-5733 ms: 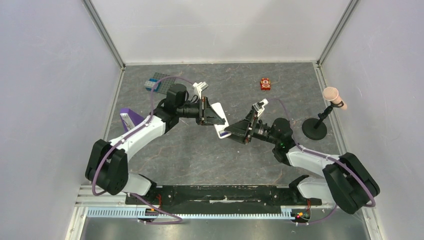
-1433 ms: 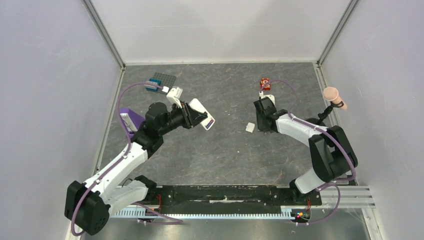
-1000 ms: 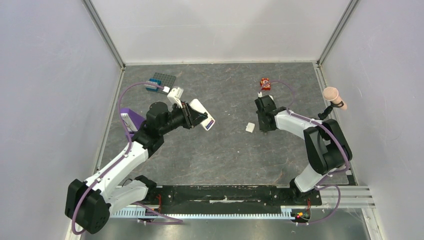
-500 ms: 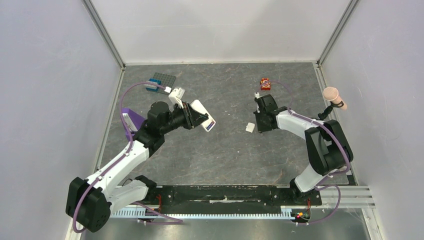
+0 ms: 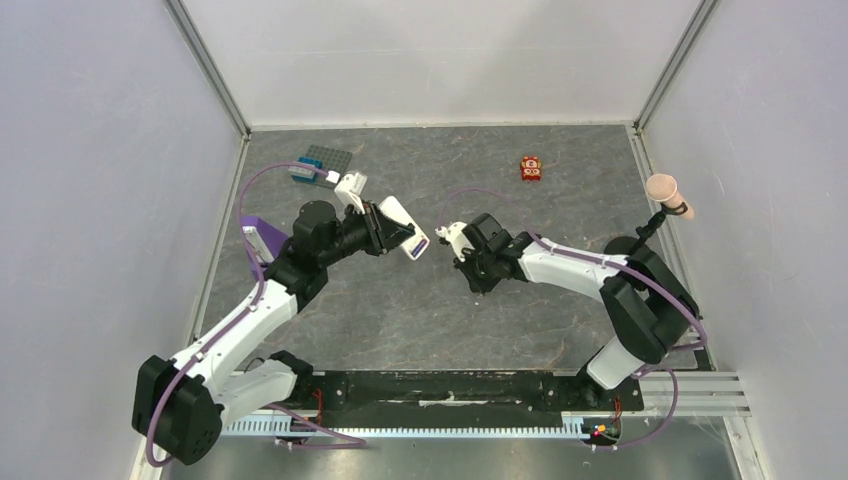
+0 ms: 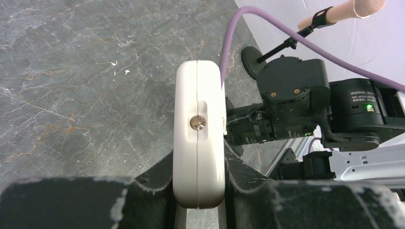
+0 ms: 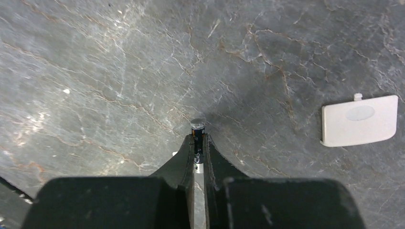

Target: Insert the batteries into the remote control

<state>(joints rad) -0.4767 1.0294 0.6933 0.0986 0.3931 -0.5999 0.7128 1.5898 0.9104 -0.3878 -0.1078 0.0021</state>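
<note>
The white remote control (image 5: pixel 403 226) is held off the table, my left gripper (image 5: pixel 388 233) shut on its sides. A purple bit shows at its lower end. From the left wrist the remote control (image 6: pixel 199 138) appears end-on between the fingers, with my left gripper (image 6: pixel 199 179) clamped on it. Pointing down at the table just right of the remote, my right gripper (image 5: pixel 477 277) is shut on a thin dark battery (image 7: pixel 197 136). The battery's tip pokes out past the right gripper (image 7: pixel 198 143) fingertips. No other battery is clearly visible.
A white battery cover (image 7: pixel 359 119) lies on the grey table to the right of the right gripper. A red-orange toy block (image 5: pixel 530 168) sits at the back, a blue-grey plate (image 5: pixel 318 160) at the back left, a purple stand (image 5: pixel 255 238) at the left, and a microphone stand (image 5: pixel 662 192) at the right.
The right arm has swung left from beside the white cover to the table's middle, close to the remote, and its jaws have closed on the dark battery. The left arm has moved a little to the left.
</note>
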